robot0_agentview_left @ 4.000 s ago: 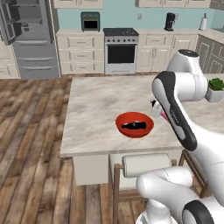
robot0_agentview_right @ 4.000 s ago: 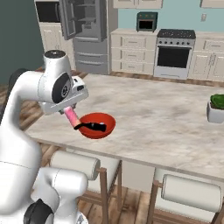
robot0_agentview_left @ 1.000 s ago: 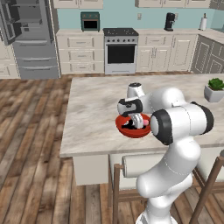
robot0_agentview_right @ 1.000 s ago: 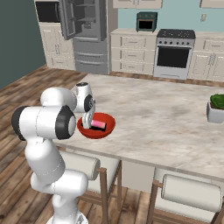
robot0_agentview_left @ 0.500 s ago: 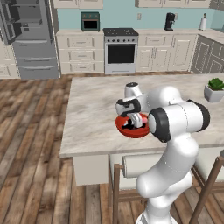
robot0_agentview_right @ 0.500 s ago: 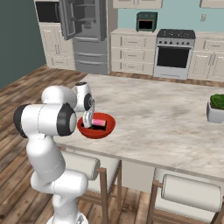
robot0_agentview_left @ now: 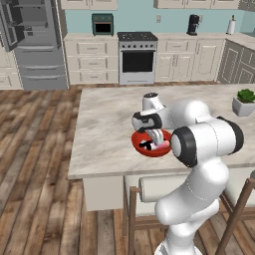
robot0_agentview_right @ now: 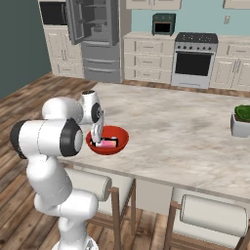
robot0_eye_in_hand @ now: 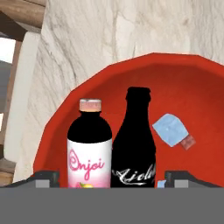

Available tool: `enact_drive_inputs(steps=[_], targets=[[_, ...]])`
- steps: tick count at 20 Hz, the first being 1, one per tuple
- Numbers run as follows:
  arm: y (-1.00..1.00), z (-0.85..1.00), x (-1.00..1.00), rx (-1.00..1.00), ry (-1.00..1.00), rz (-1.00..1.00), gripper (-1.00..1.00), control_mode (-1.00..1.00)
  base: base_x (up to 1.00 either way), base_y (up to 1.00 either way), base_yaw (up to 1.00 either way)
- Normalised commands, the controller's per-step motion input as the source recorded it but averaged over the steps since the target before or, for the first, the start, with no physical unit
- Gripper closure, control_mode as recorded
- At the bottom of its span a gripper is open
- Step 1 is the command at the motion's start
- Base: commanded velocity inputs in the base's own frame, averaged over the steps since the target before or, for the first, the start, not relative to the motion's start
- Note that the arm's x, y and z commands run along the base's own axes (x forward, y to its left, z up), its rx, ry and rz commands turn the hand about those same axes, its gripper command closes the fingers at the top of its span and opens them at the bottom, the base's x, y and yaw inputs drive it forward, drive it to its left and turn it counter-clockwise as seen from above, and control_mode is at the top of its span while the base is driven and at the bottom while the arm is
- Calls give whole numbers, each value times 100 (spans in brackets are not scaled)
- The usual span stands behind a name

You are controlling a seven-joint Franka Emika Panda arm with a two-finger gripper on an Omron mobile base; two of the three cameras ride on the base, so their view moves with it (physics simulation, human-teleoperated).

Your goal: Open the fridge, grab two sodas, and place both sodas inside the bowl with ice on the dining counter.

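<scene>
The claw (robot0_eye_in_hand: 109,176) stands released, its tips wide apart at the bottom of the hand view, flanking two bottles. The pink soda (robot0_eye_in_hand: 89,148) and the dark soda (robot0_eye_in_hand: 135,142) lie side by side in the red bowl (robot0_eye_in_hand: 192,87), centre frame, beside an ice cube (robot0_eye_in_hand: 170,130), on the marble worktop (robot0_eye_in_hand: 113,30).

My gripper (robot0_agentview_right: 97,137) hangs over the red bowl (robot0_agentview_right: 118,142) that holds a pink soda (robot0_agentview_right: 108,143), near the counter's (robot0_agentview_right: 185,132) front edge.
</scene>
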Motion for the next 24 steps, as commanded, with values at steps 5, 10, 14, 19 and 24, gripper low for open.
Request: enact_drive_inputs(steps=[5, 10, 14, 19, 24], targets=[[0, 52, -21, -5, 0, 5, -100, -100, 0, 0, 0], [0, 67, -25, -4, 0, 4, -100, -100, 0, 0, 0], [0, 83, -60, -2, -3, 2, -100, -100, 0, 0, 0], [-2, 70, -77, 0, -5, 0, -100, -100, 0, 0, 0], [-3, 41, -98, 0, -10, -4, -100, -100, 0, 0, 0]])
